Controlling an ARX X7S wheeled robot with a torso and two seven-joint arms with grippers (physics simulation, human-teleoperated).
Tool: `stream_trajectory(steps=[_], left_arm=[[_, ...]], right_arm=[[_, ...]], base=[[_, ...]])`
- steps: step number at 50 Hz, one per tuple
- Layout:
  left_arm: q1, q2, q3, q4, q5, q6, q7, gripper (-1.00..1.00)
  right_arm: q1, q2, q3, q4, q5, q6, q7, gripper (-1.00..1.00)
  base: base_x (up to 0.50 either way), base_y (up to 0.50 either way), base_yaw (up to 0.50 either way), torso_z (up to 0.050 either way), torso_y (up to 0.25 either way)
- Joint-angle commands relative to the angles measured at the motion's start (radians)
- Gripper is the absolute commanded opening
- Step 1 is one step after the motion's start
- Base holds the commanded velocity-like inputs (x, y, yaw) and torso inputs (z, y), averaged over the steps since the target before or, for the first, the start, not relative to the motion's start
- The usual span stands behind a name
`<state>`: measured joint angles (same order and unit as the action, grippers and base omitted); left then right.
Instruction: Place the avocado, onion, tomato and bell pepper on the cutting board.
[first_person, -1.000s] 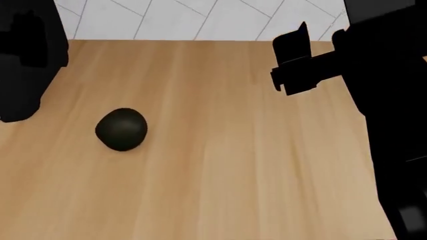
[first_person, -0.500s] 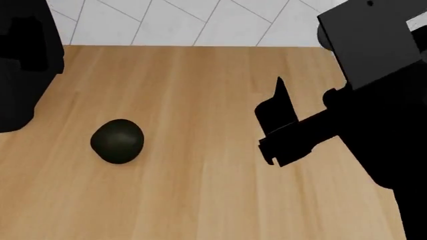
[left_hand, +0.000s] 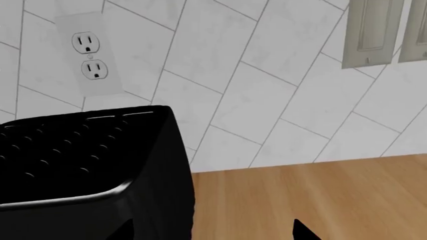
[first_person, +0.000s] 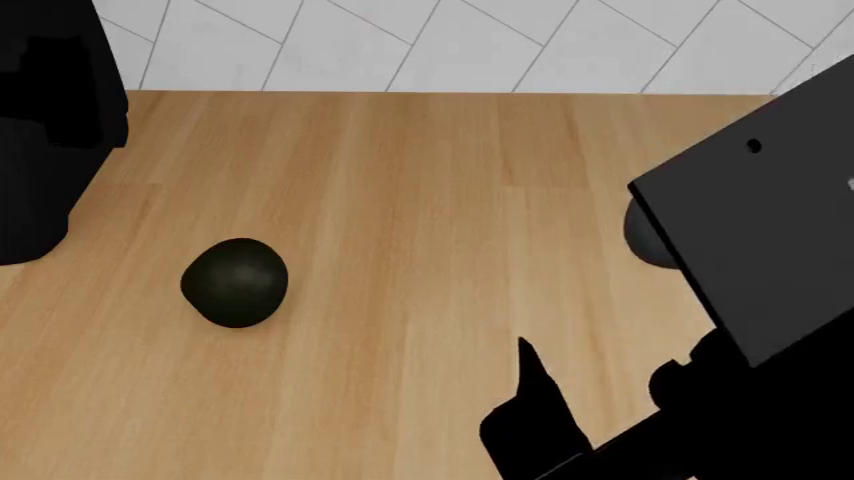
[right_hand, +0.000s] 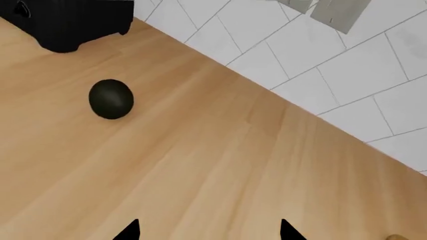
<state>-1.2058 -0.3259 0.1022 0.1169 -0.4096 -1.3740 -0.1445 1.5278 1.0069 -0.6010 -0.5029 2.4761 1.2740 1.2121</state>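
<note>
the dark green, almost black, matte egg-shaped avocado (first_person: 235, 282) lies alone on the light wooden countertop, touching nothing.

We see a black toaster (left_hand: 87, 175) on the wooden counter (first_person: 400, 200) against the white tiled wall (left_hand: 267, 100), below a double wall outlet (left_hand: 90, 60).

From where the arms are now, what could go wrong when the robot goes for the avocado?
1. The avocado is round and lies loose on the wooden counter; a touch from the side may roll it away.
2. The right end effector is open but well off to the side of it, so a long reach is needed.
3. No cutting board, onion, tomato or pepper is in view, so the drop place is unknown.
</note>
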Motion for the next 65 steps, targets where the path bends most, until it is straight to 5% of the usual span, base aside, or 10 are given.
stream_trajectory(steps=[1,28,65], left_arm=[[-0.001,0.017,-0.023,0.032,0.005,-0.017,0.024,1.00],[-0.003,0.002,0.007,0.049,0.005,-0.002,0.012,1.00],[0.015,-0.010,0.017,0.041,0.000,0.022,0.000,1.00]], right_arm=[[0.104,0.061,-0.124,-0.106,0.285,-0.116,0.104,1.00],[0.095,0.090,-0.225,-0.239,0.429,-0.168,0.096,1.00],[-0.410,0.114,-0.081,-0.269,-0.078,-0.218,-0.242,1.00]], base=[[0.00,0.00,0.00,0.000,0.000],[0.00,0.00,0.00,0.000,0.000],[0.00,0.00,0.00,0.000,0.000]])
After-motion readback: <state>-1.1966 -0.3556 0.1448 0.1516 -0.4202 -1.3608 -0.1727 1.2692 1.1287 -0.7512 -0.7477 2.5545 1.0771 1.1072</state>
